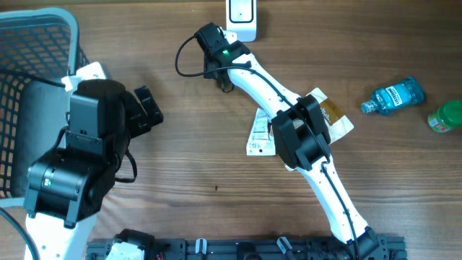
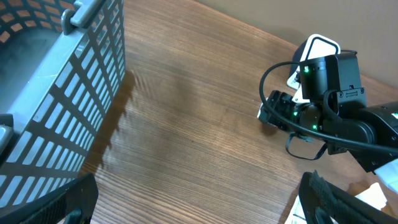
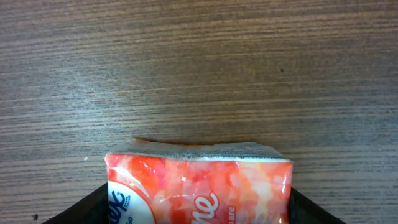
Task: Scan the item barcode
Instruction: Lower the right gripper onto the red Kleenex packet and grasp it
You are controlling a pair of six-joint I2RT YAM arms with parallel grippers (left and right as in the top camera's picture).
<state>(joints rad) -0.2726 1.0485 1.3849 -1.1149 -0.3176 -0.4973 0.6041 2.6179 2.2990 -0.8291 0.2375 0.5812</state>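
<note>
Right gripper (image 3: 198, 208) has its jaws against both sides of the pack (image 3: 199, 177), which reads as a grip. The pack sits upper centre of the overhead frame, hidden under the wrist and just below the scanner (image 1: 240, 18), probably so its barcode can face it; no barcode shows yet. Left gripper (image 2: 199, 180) hangs wide open and empty beside the basket (image 2: 74, 93) at frame left, likely parked clear.

Mock shop checkout on a wooden table (image 1: 188, 166). Indicators: white barcode scanner (image 1: 241, 18) at far edge; plastic shopping basket (image 1: 29, 65) well left of scanner; blue bottle (image 1: 393, 96) and green container (image 1: 446, 115) well right; wrapped tissue pack (image 3: 199, 183).
</note>
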